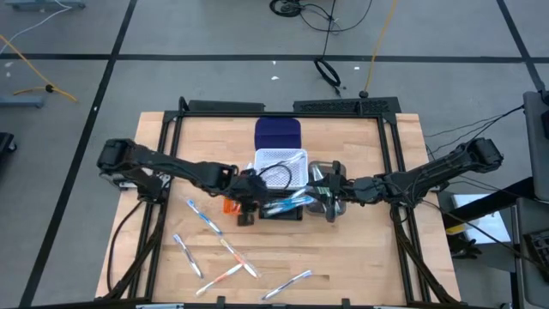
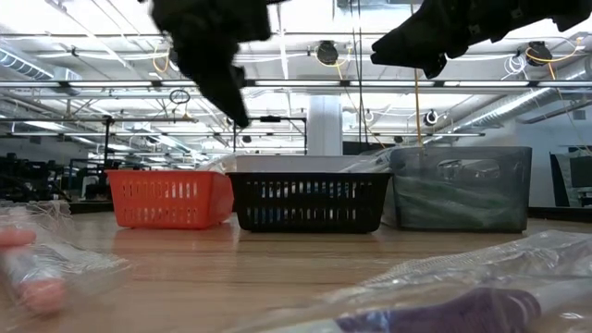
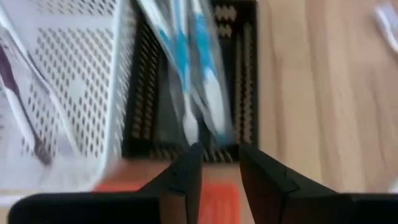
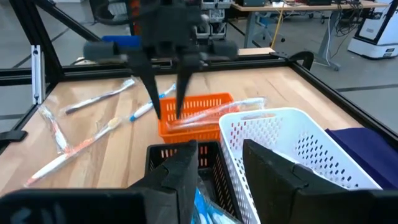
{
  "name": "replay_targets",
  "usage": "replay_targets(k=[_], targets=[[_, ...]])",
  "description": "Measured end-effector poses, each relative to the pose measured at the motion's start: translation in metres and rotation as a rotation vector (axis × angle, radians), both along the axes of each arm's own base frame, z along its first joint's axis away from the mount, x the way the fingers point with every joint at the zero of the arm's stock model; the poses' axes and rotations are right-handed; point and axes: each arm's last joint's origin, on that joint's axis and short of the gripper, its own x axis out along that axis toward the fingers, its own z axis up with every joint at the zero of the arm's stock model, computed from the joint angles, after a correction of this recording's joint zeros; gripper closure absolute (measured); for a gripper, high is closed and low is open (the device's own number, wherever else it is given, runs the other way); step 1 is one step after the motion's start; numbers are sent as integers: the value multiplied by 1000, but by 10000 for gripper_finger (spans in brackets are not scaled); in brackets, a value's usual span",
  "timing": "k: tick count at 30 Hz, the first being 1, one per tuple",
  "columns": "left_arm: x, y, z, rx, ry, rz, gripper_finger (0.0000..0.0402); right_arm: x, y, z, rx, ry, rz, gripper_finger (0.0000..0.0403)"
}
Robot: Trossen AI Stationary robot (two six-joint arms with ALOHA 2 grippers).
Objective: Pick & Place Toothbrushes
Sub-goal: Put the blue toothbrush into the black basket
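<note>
Blue-handled toothbrushes point(image 3: 193, 74) lie in the black bin point(image 1: 283, 209). My left gripper point(image 3: 217, 168) hangs open just above this bin's near end and the orange bin point(image 4: 193, 115), with nothing between its fingers; it is also seen in the right wrist view point(image 4: 168, 99). A wrapped toothbrush point(image 4: 214, 112) lies across the orange bin, and a purple one point(image 3: 25, 118) is in the white bin point(image 1: 281, 163). Several wrapped toothbrushes point(image 1: 223, 253) lie loose on the table's near part. My right gripper point(image 4: 217, 165) waits open over the black bin's right end.
A dark blue folded cloth lies behind the white bin, and a grey bin point(image 2: 460, 188) at the right. Black frame rails point(image 1: 390, 172) border the wooden table. Wrapped toothbrushes point(image 2: 444, 305) lie close to the low camera. Bare wood lies left and right of the bins.
</note>
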Motion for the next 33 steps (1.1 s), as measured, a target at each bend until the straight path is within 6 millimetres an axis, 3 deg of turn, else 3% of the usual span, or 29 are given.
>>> replay_targets(k=[5, 12, 20, 33], targets=[[-32, -13, 6, 50, 189, -97, 293, 0, 0, 0, 0, 0, 1, 284], [-65, -32, -4, 104, 462, -180, 293, 0, 0, 1, 7, -7, 2, 285], [-85, -48, -26, 138, 552, -248, 293, 0, 0, 1, 10, -8, 2, 288], [-107, -52, -56, 98, 663, -214, 293, 0, 0, 1, 10, -8, 2, 288]])
